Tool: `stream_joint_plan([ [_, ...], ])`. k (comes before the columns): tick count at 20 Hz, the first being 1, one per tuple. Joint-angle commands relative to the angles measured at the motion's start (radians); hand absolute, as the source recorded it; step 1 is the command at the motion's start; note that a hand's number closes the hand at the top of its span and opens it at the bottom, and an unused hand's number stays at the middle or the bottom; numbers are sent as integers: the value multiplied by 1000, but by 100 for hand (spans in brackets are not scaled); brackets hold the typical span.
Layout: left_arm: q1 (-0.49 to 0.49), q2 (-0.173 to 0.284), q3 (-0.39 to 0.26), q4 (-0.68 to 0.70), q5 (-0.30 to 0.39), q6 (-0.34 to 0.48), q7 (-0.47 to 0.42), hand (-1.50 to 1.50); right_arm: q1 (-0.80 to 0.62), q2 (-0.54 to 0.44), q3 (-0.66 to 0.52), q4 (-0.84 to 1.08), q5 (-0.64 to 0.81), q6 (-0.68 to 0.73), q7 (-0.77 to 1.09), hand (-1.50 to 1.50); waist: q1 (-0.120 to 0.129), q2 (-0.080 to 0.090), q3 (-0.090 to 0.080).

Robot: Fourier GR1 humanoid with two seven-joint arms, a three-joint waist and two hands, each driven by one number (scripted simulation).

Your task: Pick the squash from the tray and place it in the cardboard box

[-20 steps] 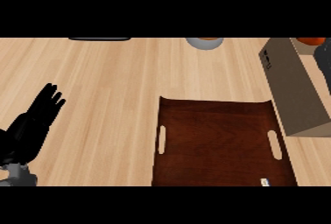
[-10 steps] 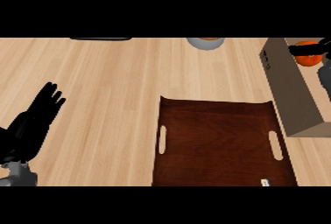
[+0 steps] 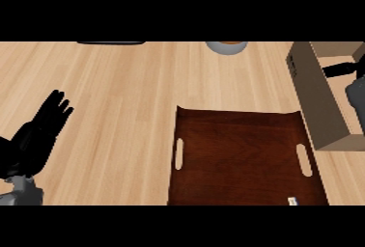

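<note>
Dark brown wooden tray (image 3: 242,149), rectangular with a pale slot handle on each side, lies flat on the light wood surface (image 3: 128,87) at lower centre, and nothing sits on it. Just to its right stands the tan cardboard box (image 3: 317,103), open at the top and reaching to the view's right edge. The squash cannot be seen anywhere; it is not on the tray. Over the box's opening, at the right edge, a black part of the right robot hand (image 3: 341,70) shows above a grey forearm; only a finger pointing left is in sight, so I cannot tell whether it holds anything. The left robot hand (image 3: 39,137) rests at the lower left with fingers straight and pointing up, holding nothing. A grey round bowl (image 3: 227,47) sits at the top edge, well apart from the tray.
</note>
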Motion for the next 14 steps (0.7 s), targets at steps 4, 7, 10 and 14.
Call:
stream_joint_plan([
  [4,30,-14,0,-33,2,14,13,0,34,33,-141,-149,-168,-242,-118,-150,-17,-9,0],
  [7,27,21,37,-21,25,-7,13,0,105,34,-193,-227,-263,-263,-213,-150,-27,-10,0],
  [10,30,2,23,-23,6,13,14,0,174,34,-213,-348,-339,-193,-214,-150,-43,-17,-1],
  [14,60,5,27,-56,10,9,29,0,276,9,-218,-535,-400,-103,-144,-150,-42,-18,-2],
])
